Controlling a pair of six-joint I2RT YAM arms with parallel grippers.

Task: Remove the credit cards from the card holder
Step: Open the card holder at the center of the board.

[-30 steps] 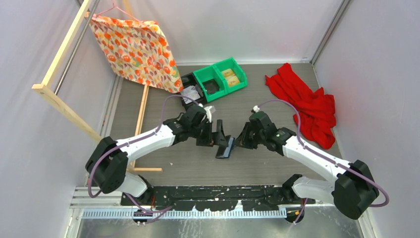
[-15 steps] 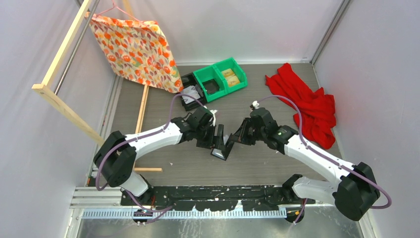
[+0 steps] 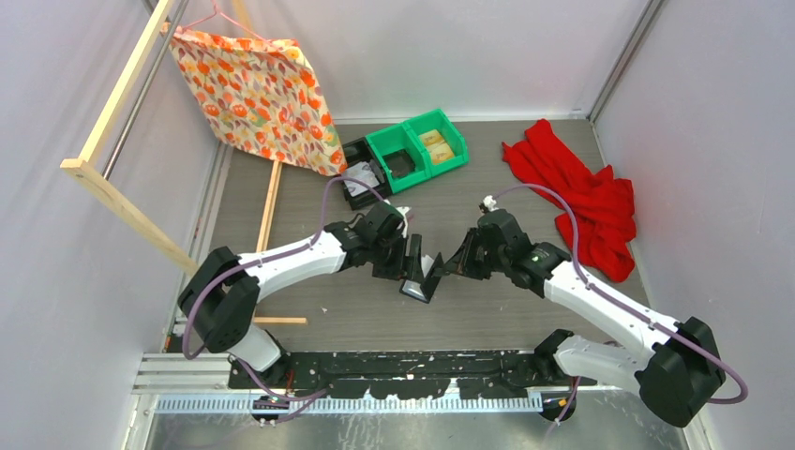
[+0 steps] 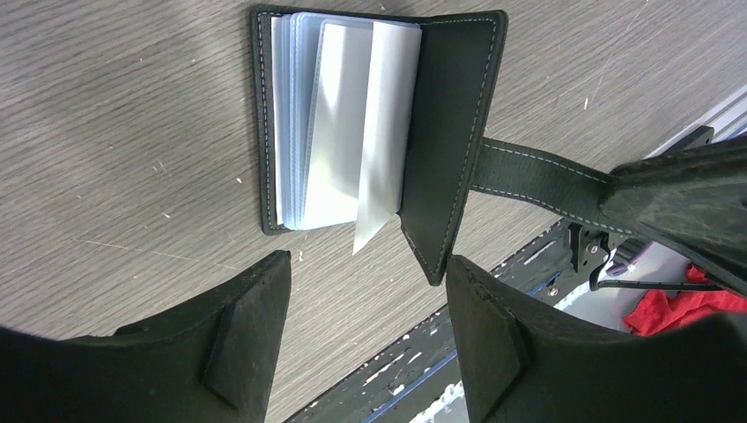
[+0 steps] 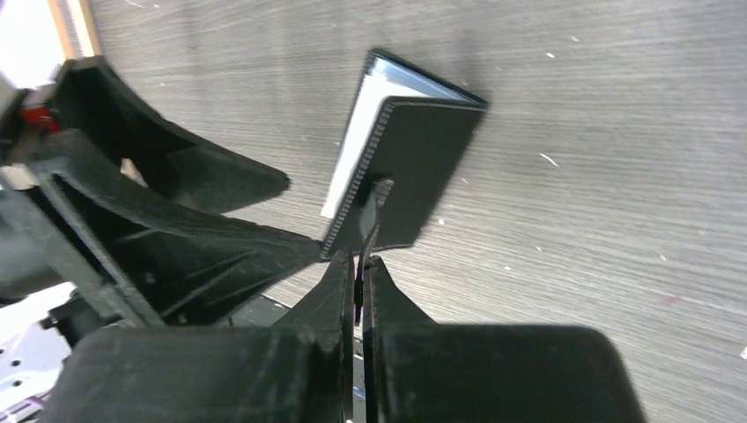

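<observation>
Left wrist: black leather bifold card holder (image 4: 454, 132) propped open just ahead of left gripper (image 4: 366, 291), jaws spread, pale plastic cards (image 4: 383, 150) lengthwise toward them; right gripper (image 5: 359, 264) pinching snap tab (image 4: 528, 172).

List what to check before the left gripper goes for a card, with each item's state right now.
1. Card holder open: ok; one cover lies on the table, the other is raised.
2. Right gripper shut on the snap tab: ok; it holds the raised cover up.
3. Left gripper open and empty: ok.
4. Left gripper apart from the holder: ok; it hovers above, touching nothing.
5. Credit cards in the holder: ok; a pale stack shows inside.
6. A card edge free to pinch: cannot tell; cards and sleeves look alike.
</observation>
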